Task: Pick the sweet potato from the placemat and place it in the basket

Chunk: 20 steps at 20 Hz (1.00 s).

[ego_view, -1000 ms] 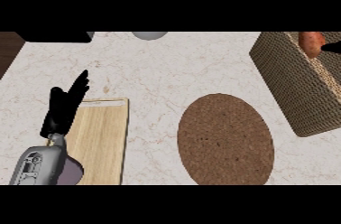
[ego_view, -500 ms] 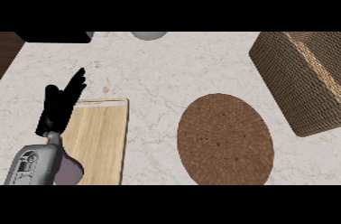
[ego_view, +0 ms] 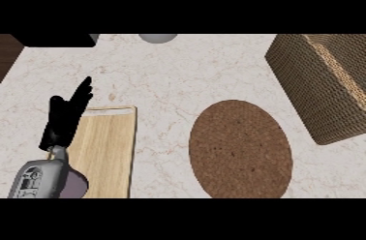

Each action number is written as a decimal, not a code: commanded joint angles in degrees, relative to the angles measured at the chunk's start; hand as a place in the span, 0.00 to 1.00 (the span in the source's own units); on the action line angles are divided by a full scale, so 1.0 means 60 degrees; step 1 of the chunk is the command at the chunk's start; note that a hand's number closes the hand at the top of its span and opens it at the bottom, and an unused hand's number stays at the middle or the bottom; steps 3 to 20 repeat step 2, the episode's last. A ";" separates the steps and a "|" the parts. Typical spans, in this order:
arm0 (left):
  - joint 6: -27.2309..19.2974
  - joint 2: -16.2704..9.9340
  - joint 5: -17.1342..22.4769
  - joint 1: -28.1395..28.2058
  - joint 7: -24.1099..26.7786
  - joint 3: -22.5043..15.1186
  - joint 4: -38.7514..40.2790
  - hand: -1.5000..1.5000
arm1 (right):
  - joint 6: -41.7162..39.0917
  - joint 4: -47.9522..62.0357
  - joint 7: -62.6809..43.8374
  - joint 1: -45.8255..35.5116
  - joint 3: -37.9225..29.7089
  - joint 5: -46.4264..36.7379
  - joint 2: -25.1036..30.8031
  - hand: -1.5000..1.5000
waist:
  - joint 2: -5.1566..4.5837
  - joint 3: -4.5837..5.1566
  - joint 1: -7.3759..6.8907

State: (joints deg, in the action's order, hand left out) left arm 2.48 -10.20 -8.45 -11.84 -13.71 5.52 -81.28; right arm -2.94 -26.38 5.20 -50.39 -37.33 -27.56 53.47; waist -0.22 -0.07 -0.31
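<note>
Placemat [ego_view: 240,149]: oval, brown, coarsely woven

1 basket [ego_view: 323,84], 1 placemat [ego_view: 240,148], 1 cutting board [ego_view: 106,147], 1 hand [ego_view: 66,118]

Brown oval placemat [ego_view: 240,148] is lying flat at about 5 o'clock on the counter — woven tan basket [ego_view: 322,84] is sitting near it at 2 o'clock, partly cropped.
</note>
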 commanded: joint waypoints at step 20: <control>-0.0140 0.0223 -0.0063 0.0051 -0.0040 -0.0108 -0.0028 0.50 | -0.1101 0.0767 0.0826 0.0924 -0.0836 0.0764 0.1404 0.00 | -0.0006 -0.0007 0.0014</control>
